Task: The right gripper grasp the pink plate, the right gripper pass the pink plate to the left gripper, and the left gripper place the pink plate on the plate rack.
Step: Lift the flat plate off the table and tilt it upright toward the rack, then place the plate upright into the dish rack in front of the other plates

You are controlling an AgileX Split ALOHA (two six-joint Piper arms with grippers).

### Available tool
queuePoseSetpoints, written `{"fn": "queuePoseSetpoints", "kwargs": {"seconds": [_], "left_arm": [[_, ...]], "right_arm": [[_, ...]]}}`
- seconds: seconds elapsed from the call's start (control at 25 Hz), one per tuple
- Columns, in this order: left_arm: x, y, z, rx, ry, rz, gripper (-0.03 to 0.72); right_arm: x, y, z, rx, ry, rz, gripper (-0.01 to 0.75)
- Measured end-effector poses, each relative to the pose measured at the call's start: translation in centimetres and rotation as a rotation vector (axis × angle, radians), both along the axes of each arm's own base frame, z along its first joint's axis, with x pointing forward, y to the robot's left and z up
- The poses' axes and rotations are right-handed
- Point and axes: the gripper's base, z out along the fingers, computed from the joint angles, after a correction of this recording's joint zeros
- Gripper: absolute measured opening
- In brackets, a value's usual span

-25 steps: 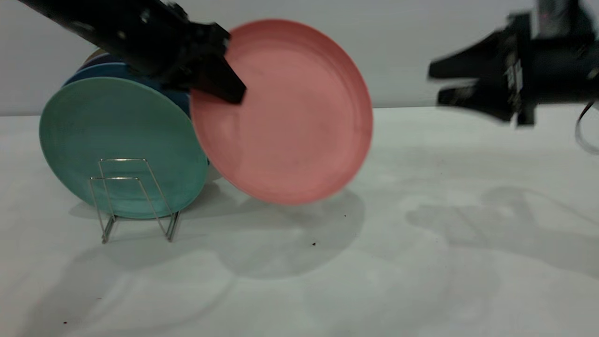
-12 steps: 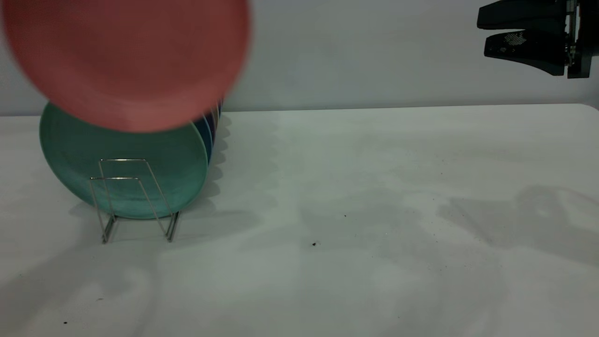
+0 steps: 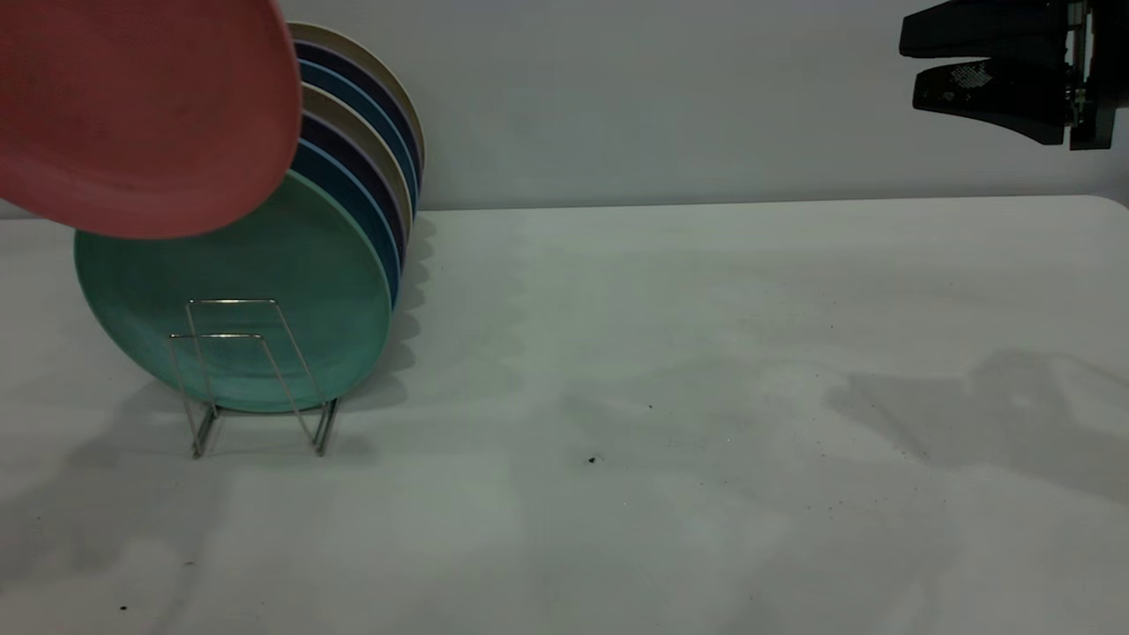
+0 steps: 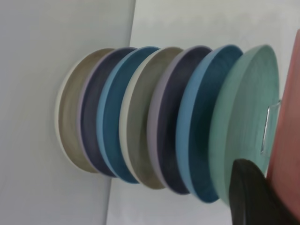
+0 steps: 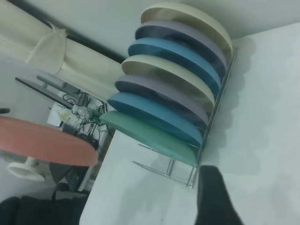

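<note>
While the pink plate hangs high above the rack, the placing step is in hand and not yet done.

Table [image 3: 670, 370]: bare white top carrying the rack at its left end.

Pink plate [image 3: 132, 106]: held aloft at the upper left of the exterior view, in front of and above the green plate, touching nothing on the rack as far as I can tell — its left and top edges are cut off.

Stacked plates: the green plate [image 3: 265, 300] stands foremost, with blue, dark and cream plates behind it.

Plate rack [image 3: 251, 370]: low silver wire loops; the front slot ahead of the green plate looks free.

Left gripper [image 4: 255, 199]: only one dark finger shows in its wrist view, lying against the pink plate's edge; I judge it clamped on the rim, since the plate hangs unsupported otherwise.

Right gripper [image 3: 979, 62]: parked high at the right, well apart from the rack, fingers spread with nothing between them.

How to do it well: bring the plate upright and parallel to the green one, lower its bottom edge into the front loops — slowly, so the neighbours are not knocked.

Hidden: the left arm is out of the exterior view; the grasp point cannot be seen.
</note>
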Motion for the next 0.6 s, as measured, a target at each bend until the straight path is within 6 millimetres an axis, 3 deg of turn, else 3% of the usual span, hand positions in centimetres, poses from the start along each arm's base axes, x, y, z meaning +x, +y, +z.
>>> {"fn": "queuePoseSetpoints", "kwargs": {"seconds": [0.12,0.4,0.6], "left_arm": [[1.1,0.2,-0.8,0.038,0.021,-0.043,0.116],[3.3,0.4,-4.7,0.114,0.085,-0.157,0.116],[4.1,0.5,-5.5,0.116,0.07,-0.146,0.116]], "right_arm": [[0.0,0.0,0.0,0.006,0.012,-0.003,0.454],[-0.2,0.1,-0.2,-0.007,0.026,0.017,0.442],[-0.4,0.1,-0.4,-0.022,0.047,0.041,0.442]]}}
